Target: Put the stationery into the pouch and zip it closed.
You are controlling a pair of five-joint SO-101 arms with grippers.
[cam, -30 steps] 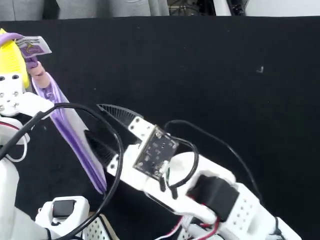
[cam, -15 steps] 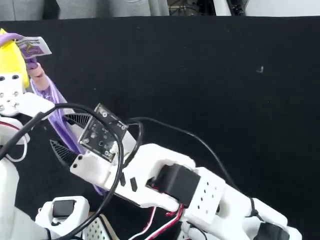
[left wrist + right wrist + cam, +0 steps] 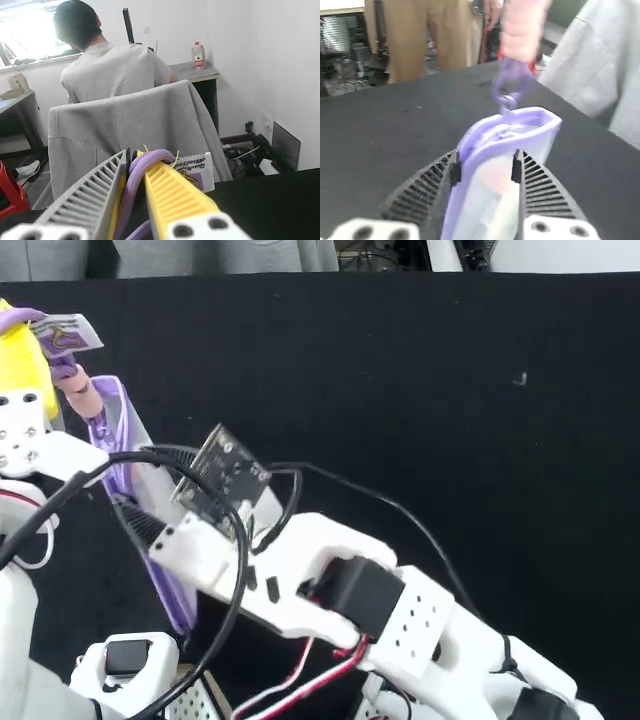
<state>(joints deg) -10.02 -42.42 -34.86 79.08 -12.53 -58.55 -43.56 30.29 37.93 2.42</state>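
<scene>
The pouch hung at the left of the worktop, slanting from the far left towards the near side, clear of the surface as far as we could judge. The left hand was pinched tight on the purple strap at the pouch's upper end, beside a paper tag. The right hand was part open around the pouch body, one ribbed finger on each side.

We judged the zipping step to be in hand. The next move called for a firm hold on the body while the strap end was drawn along the line of the zip, keeping the fabric taut.

The pouch was soft, with purple edging and translucent walls. A pale pink shape showed through; we could not identify it. A pink ribbed charm hung on the strap.
</scene>
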